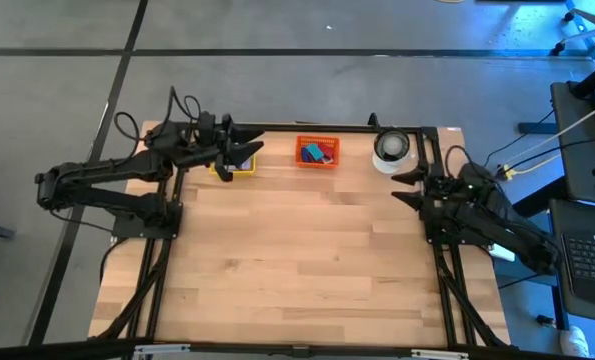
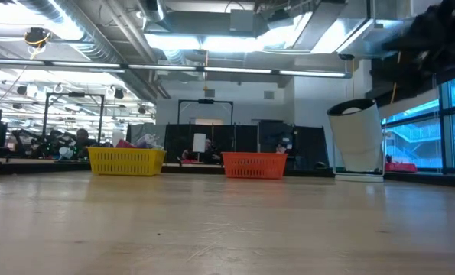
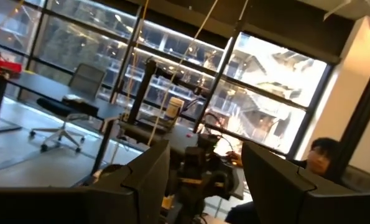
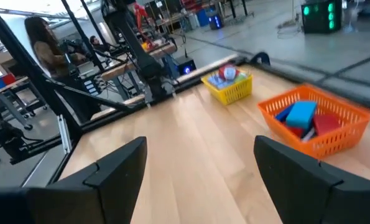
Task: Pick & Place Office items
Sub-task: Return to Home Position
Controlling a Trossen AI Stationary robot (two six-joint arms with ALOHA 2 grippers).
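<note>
Small office items lie in two trays at the table's far edge. The orange tray [image 1: 317, 152] [image 4: 315, 127] holds a blue block [image 4: 300, 114] and a red piece [image 4: 324, 124]. The yellow tray [image 1: 227, 168] [image 4: 229, 87] holds several small red, blue and white pieces [image 4: 225, 74]. My left gripper [image 1: 247, 153] [image 3: 203, 186] hovers over the yellow tray, pointing level toward the table's right, open and empty. My right gripper [image 1: 402, 187] [image 4: 200, 174] is at the right side, just nearer than the white round container [image 1: 392, 150], open and empty.
The white container [image 2: 357, 139] with a dark rim stands at the far right corner. The trays [image 2: 126, 160] [image 2: 254, 164] stand along the far edge. The wooden tabletop [image 1: 297, 260] stretches between the arms. People sit at desks in the room beyond.
</note>
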